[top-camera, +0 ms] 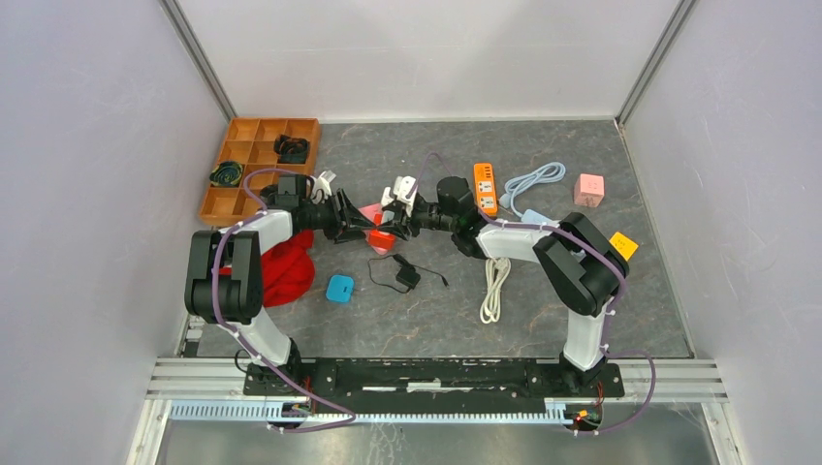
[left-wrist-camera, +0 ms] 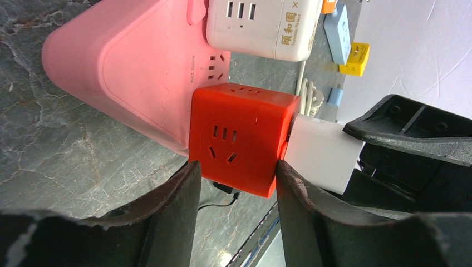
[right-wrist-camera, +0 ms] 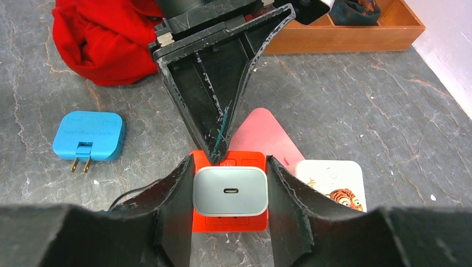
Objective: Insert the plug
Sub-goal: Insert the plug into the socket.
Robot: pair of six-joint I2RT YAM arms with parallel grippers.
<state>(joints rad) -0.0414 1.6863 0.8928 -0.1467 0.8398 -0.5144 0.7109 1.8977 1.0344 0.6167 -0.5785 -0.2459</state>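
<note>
Left wrist view: the white charger (left-wrist-camera: 323, 158) is seen butted against one side face of the red socket cube (left-wrist-camera: 242, 142). No gap can be made out between them, and the prongs are hidden.
Step in hand: judged to be the last press of the plug into the cube's side socket. How deep it sits cannot be told.
How to do it well: the charger should be pushed straight along the prong axis, square to the cube's face, with no twist. The cube should be braced against that push so that it does not slide or turn in its grip. The push should be eased off once the charger body lies flush all round.
What could go wrong: a tilted charger is likely to jam its prongs. A loose hold on the cube would let it swing away from the push.
Left jaws: the left gripper (left-wrist-camera: 236, 183) is closed to the cube's width, with both inner faces pressed on opposite sides of the cube. One five-hole socket face is turned toward this camera.
Right jaws: the right gripper (right-wrist-camera: 229, 178) is narrowed onto the charger and clamps its two short sides. The USB port faces the wrist camera, and the cube's red shows just behind.
Behind the cube: a pink power strip (left-wrist-camera: 128, 72) lies on the surface (right-wrist-camera: 362, 111), with a white power strip (left-wrist-camera: 261, 25) just beyond it.
Away from the cube: a blue adapter (right-wrist-camera: 89, 135) and a red cloth (right-wrist-camera: 94, 39) lie well apart from it and are not involved.
</note>
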